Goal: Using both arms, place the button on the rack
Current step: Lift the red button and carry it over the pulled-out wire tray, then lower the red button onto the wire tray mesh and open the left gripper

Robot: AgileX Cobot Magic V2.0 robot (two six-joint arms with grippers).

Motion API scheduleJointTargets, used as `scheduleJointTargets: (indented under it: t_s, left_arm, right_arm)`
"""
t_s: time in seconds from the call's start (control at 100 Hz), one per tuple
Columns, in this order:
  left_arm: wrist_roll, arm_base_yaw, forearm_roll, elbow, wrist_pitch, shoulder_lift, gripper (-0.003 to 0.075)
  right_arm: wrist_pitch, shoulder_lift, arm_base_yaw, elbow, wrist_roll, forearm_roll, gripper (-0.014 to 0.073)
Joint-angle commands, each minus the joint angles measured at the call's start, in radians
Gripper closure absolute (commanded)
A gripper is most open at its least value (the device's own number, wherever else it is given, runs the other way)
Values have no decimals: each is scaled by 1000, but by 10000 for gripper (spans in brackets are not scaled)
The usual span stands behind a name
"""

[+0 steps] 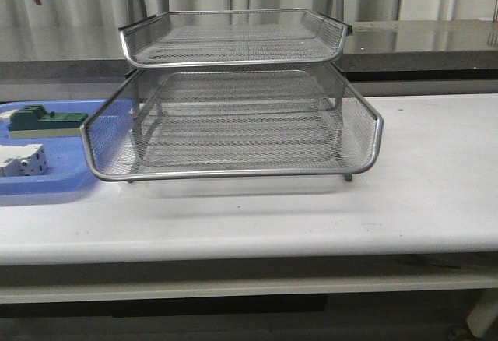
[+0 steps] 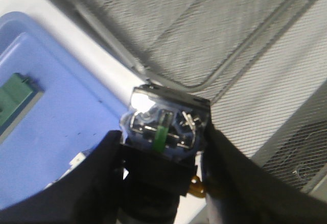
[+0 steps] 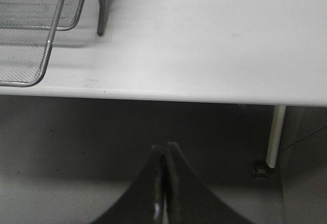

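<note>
The left pincer (image 2: 163, 168) clamps the button (image 2: 166, 127) above the blue tray; the right pincer (image 3: 163, 183) is closed empty.

One rack (image 1: 233, 100) is seen, with two mesh trays visible. One blue tray (image 1: 47, 189) is counted, holding one green block (image 1: 43, 121) and one white breaker (image 1: 22, 159). One button (image 2: 166, 127) is seen. Two end effectors are counted: left (image 2: 163, 183), right (image 3: 164, 193).
</note>
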Motion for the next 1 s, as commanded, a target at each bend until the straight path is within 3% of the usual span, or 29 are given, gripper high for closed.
scheduleJointTargets:
  t_s: [0.0, 0.51, 0.99]
  left_arm:
    - [-14, -51, -41, -1, 15, -59, 716]
    - [4, -296, -41, 80, -102, -23, 716]
    - [33, -366, -39, 78, -169, 125, 716]
  right_arm:
    - [-54, 1, -6, -34, -4, -17, 662]
    - [-54, 1, -6, -34, -4, -17, 662]
    - [-54, 1, -6, -34, -4, -17, 662]
